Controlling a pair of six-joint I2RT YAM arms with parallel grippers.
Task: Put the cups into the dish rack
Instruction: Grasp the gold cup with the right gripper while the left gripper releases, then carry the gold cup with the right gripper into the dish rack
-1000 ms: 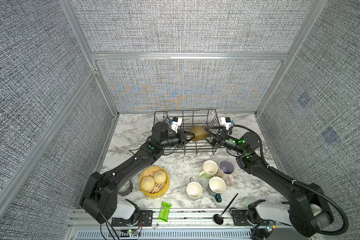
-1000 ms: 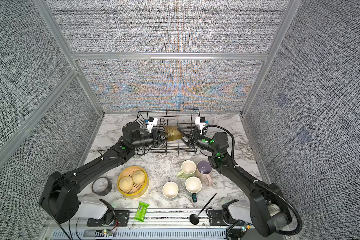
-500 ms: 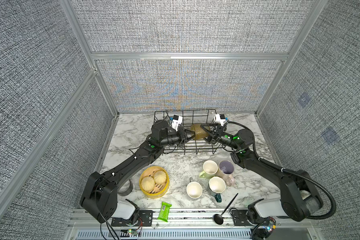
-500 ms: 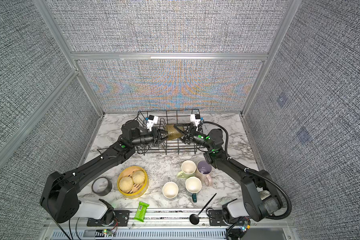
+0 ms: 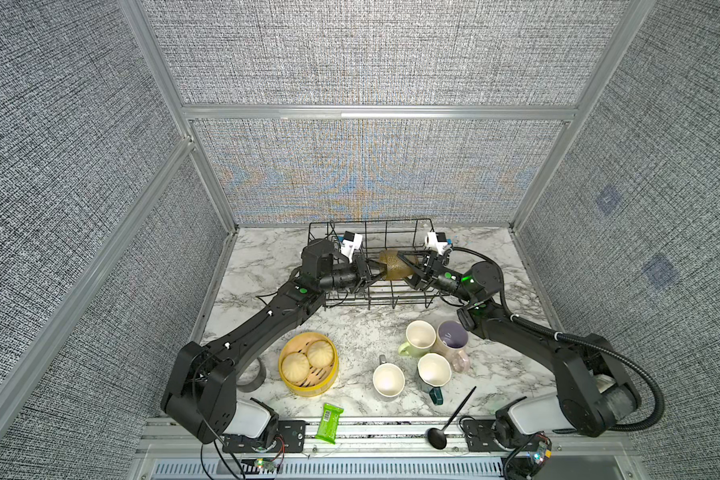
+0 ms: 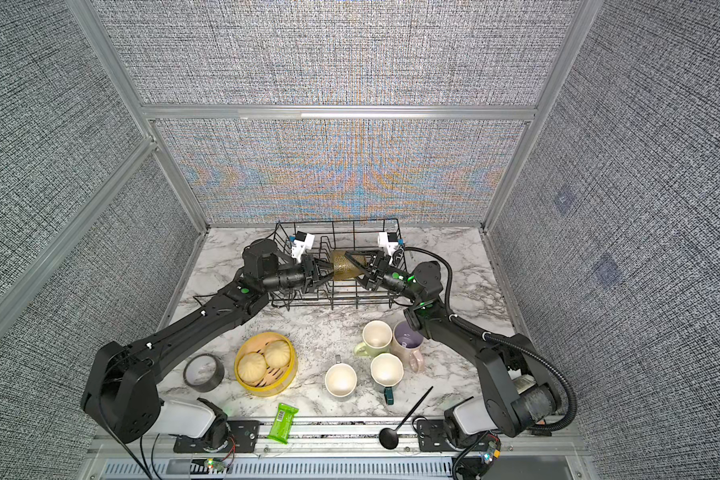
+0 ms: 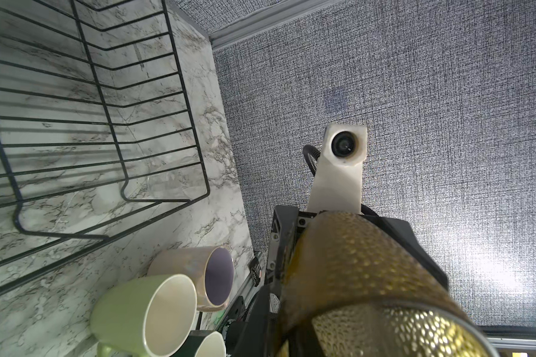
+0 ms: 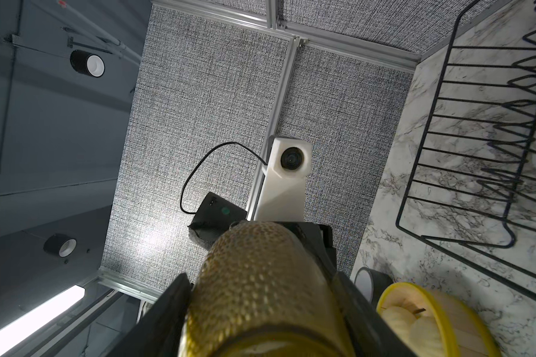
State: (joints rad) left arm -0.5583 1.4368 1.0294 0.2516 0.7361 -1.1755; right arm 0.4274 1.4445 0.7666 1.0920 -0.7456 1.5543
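Amber tumbler point(image 5: 391, 262), on its side over the dish rack point(image 5: 375, 306), sits in the right claw point(image 5: 403, 266), whose fingers stand wide and snug against both sides; the left claw point(image 5: 376, 269) is nearly closed at its rim (grip unclear). Its glass looks golden, dimpled.

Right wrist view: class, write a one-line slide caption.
Amber tumbler between the fingers of the right claw, dish rack and steamer basket beyond.
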